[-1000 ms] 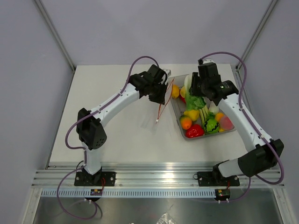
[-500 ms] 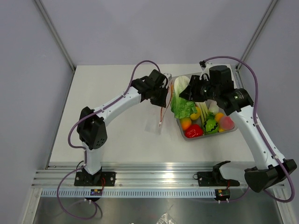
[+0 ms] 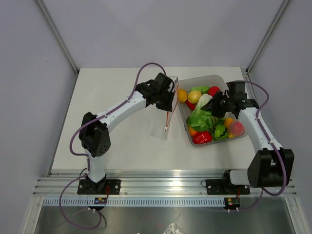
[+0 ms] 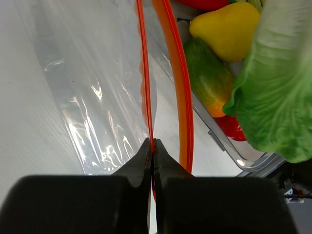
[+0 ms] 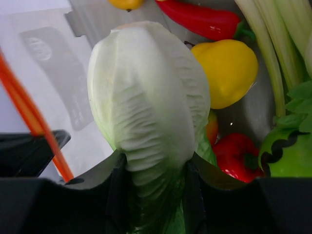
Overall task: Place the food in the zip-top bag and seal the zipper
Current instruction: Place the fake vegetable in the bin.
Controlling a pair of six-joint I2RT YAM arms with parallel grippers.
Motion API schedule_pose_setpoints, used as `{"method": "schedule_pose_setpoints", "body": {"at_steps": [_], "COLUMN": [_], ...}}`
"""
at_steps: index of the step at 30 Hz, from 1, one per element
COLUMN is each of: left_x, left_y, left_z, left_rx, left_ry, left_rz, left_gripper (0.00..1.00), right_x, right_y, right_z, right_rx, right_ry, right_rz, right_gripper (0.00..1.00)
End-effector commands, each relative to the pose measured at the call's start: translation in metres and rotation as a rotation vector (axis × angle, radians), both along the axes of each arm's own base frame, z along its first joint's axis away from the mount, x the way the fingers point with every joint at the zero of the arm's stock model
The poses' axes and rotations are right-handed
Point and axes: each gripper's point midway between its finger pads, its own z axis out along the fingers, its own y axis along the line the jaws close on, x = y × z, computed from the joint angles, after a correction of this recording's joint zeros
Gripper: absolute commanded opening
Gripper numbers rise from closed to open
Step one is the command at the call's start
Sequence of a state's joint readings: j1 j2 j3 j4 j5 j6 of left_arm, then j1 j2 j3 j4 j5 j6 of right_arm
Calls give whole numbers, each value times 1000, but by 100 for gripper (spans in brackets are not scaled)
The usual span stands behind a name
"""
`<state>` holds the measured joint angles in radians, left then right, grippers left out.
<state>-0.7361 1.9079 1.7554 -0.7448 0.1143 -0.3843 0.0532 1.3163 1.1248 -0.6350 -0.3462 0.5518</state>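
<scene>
Surface: an off-white matte table (image 3: 117, 146), square-cornered. Along its near edge runs a slotted aluminium rail (image 3: 161, 185) with both arm bases bolted to it.

Room: plain pale grey walls (image 3: 29, 73) on three sides. Slanted aluminium posts (image 3: 56, 34) rise from the far corners. Purple cables (image 3: 146, 66) loop along each arm.

Writing: a small tag (image 3: 101, 200) sits under each base, with markings too small to read.

Left gripper (image 4: 152, 144): jaws pressed fully together on one strip of the zipper (image 4: 145, 73). It pinches the strip and holds it up off the table. The second strip bows away to the right, so the mouth stands open as a narrow slit. The bag (image 4: 87, 87) is clear and crinkled. It hangs from the held strip, near the centre of the table and just beside the tub's left wall.

Right gripper (image 5: 153, 180): clamped on the white stalk end of a lettuce (image 5: 146, 97), one finger on each side. The lettuce has a white ribbed body and a frilly green leaf. It is held above the left half of the tub (image 3: 219, 77), near the open zipper. Whether it touches the pieces below cannot be told.

The rest of the food (image 3: 203, 137) lies in the grey translucent tub right of centre. It includes a red pepper, a yellow pepper, an orange piece, green pieces, a pink one and a long red chilli.
</scene>
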Motion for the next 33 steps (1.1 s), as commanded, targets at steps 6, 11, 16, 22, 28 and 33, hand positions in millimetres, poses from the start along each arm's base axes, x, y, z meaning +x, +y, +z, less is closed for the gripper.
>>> {"method": "schedule_pose_setpoints", "body": {"at_steps": [6, 11, 16, 22, 28, 33], "left_x": [7, 6, 6, 5, 5, 5], "left_y": [3, 4, 6, 8, 8, 11], "left_z": [35, 42, 49, 50, 45, 43], "left_rx": [-44, -51, -60, -55, -46, -31], "left_ry": [-95, -105, -120, -125, -118, -118], "left_rz": [6, 6, 9, 11, 11, 12], "left_gripper": [0, 0, 0, 0, 0, 0], "right_x": [49, 45, 10, -31, -47, -34], "right_y": [18, -21, -37, -8, 15, 26], "right_z": [8, 7, 15, -4, -42, -63], "right_rx": [175, -78, -251, -354, -352, -281], "right_ry": [39, 17, -37, -55, -24, -44], "right_rz": [-22, -74, -6, 88, 17, -37], "right_gripper": [93, 98, 93, 90, 75, 91]}}
